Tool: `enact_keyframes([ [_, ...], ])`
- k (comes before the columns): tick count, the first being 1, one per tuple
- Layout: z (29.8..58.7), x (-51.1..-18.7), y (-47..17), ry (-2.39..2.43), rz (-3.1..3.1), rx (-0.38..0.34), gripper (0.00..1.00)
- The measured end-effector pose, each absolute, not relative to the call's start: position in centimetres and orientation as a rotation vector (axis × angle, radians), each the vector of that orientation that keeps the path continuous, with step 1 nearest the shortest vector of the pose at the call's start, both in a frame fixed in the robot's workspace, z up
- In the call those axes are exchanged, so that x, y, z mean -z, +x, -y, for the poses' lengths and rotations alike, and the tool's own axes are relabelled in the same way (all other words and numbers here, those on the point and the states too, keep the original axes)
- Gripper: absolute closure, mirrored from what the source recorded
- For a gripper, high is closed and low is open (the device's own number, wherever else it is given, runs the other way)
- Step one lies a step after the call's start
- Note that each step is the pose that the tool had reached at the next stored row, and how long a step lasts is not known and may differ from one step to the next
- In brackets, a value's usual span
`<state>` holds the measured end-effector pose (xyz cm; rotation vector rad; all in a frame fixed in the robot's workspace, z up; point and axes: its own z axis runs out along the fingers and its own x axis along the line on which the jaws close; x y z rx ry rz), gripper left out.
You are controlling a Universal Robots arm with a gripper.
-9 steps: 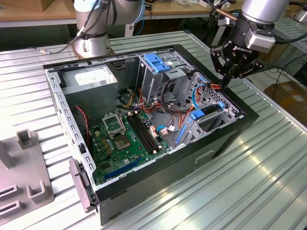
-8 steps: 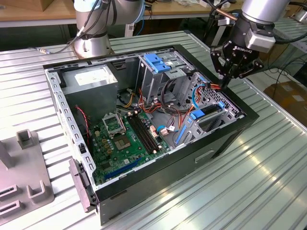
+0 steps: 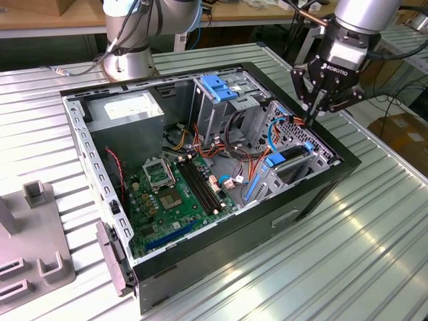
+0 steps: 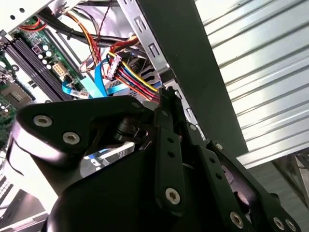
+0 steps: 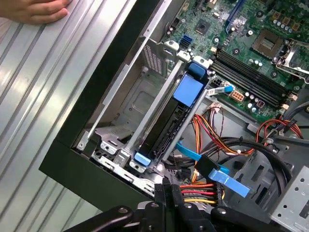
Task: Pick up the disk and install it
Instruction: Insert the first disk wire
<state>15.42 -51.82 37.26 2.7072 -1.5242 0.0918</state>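
Disk (image 5: 169,121) on edge in its slot inside the computer case (image 3: 321,194), blue carrier showing, just below and apart from the gripper (image 3: 313,112). Jaws closed, holding the coloured wires. Arm pointing tip-down over the case rim, at the coloured wires (image 5: 195,193).

From my station I see a ribbed metal bench (image 3: 374,227) of long parallel slats, with soft glare lying across them on the exterior view's right. In the second wrist view the bench (image 4: 256,58) gleams brightly. A pale wooden table (image 3: 40,17) runs along the back, and a brown cardboard box (image 3: 403,134) sits low beyond the bench's edge on the exterior view's right
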Motion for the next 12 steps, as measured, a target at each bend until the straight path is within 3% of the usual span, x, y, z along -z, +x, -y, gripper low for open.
enact_keyframes([
  [12, 51.81, -37.19, 15.40, 2.518, 1.810, -0.085, 0.84],
])
